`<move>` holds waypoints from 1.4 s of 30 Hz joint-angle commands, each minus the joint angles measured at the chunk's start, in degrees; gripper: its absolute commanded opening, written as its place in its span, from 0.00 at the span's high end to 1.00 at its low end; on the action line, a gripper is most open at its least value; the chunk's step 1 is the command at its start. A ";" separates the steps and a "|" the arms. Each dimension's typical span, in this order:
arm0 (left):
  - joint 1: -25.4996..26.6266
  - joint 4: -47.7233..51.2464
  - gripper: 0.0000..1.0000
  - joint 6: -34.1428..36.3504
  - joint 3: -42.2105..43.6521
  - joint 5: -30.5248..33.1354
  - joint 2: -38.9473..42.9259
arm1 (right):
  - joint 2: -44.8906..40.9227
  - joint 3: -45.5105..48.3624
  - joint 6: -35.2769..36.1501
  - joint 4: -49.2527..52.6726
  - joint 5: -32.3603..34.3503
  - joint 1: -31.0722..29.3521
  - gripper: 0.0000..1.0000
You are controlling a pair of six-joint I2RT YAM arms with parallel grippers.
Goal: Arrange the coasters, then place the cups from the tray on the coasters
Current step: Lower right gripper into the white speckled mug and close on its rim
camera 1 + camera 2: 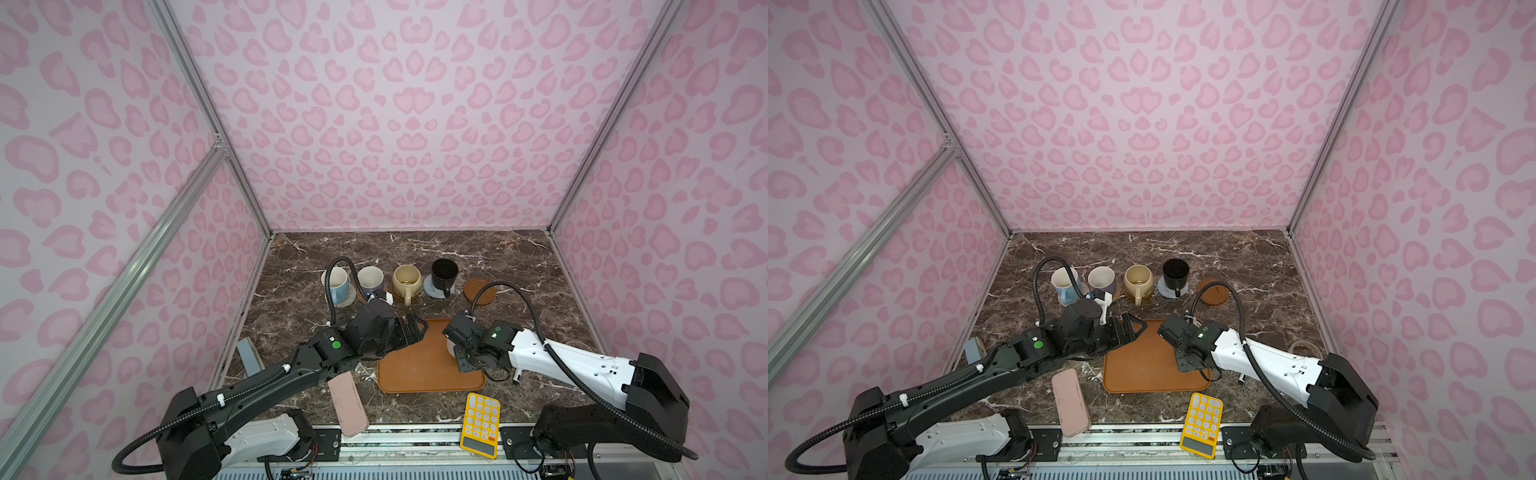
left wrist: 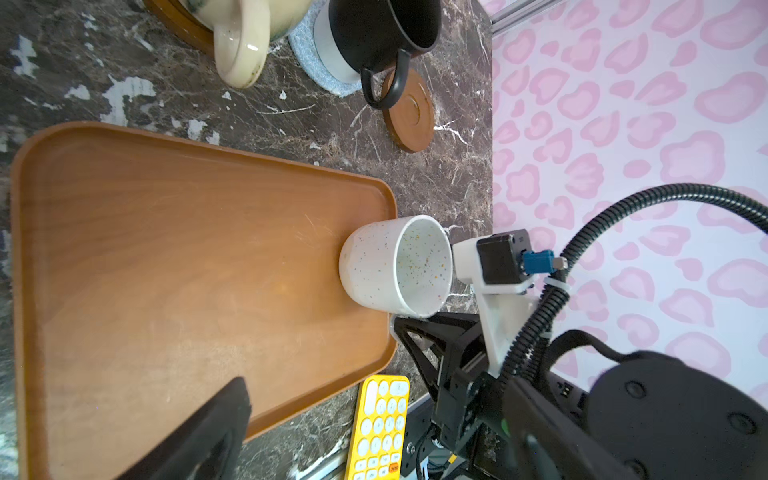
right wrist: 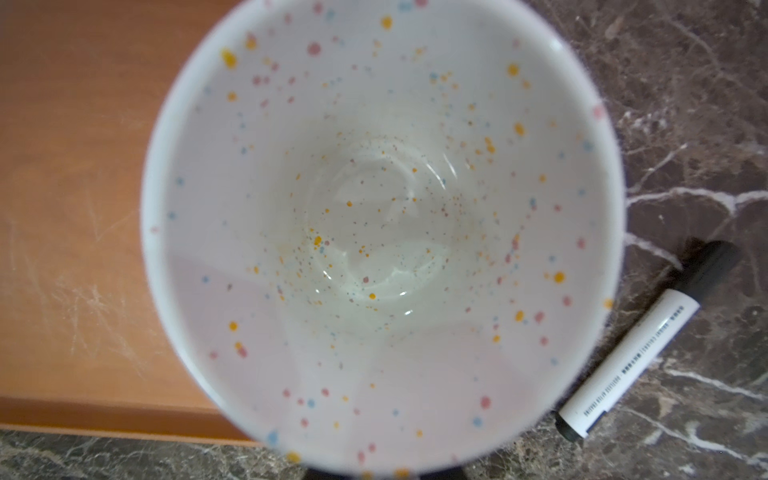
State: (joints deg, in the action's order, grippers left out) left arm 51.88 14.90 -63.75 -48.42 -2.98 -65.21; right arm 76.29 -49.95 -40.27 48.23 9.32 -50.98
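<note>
Four cups stand in a back row on coasters: light blue [image 1: 336, 282], lavender [image 1: 371, 279], cream-yellow [image 1: 406, 279] and black [image 1: 444, 272]. To their right lies a smooth brown coaster [image 1: 480, 292] with nothing on it. The speckled white cup [image 2: 395, 266] stands at the right edge of the orange-brown tray [image 1: 415, 370]. My right gripper [image 1: 459, 357] is directly over that cup and shut at its near side. The cup's handle is hidden under the rim. My left gripper [image 1: 411, 328] hangs open and empty over the tray's far left corner, both fingers [image 2: 199, 432] showing.
A yellow calculator [image 1: 480, 424] and a pink flat case [image 1: 347, 401] lie near the front edge. A black-capped marker [image 3: 636, 345] lies on the marble just right of the tray. A grey block [image 1: 249, 355] leans at the left wall. A tape roll [image 1: 1304, 347] sits far right.
</note>
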 commanded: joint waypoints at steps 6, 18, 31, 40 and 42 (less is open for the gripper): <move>-0.02 -0.50 0.03 0.37 0.15 2.37 1.58 | -1.85 -1.47 0.20 -0.19 2.02 -0.07 1.00; -0.02 0.31 0.03 0.65 0.12 2.83 1.30 | -1.98 -2.84 0.84 -0.10 1.93 -0.08 1.00; -0.02 -2.01 0.03 1.96 -0.31 3.11 1.75 | -4.02 -4.95 1.86 0.38 2.29 0.10 1.00; -0.02 -2.36 0.03 1.96 -1.12 3.19 0.89 | -5.66 -5.59 2.16 0.73 1.93 1.27 1.00; -0.02 -2.46 0.03 2.53 -1.84 2.83 0.56 | -6.18 -5.83 2.59 0.56 1.16 2.16 1.00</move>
State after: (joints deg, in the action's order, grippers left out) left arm 51.88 14.70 -62.11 -48.88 -0.45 -64.31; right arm 70.72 -55.22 -38.39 49.76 9.04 -49.54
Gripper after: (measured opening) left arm 0.971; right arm 0.169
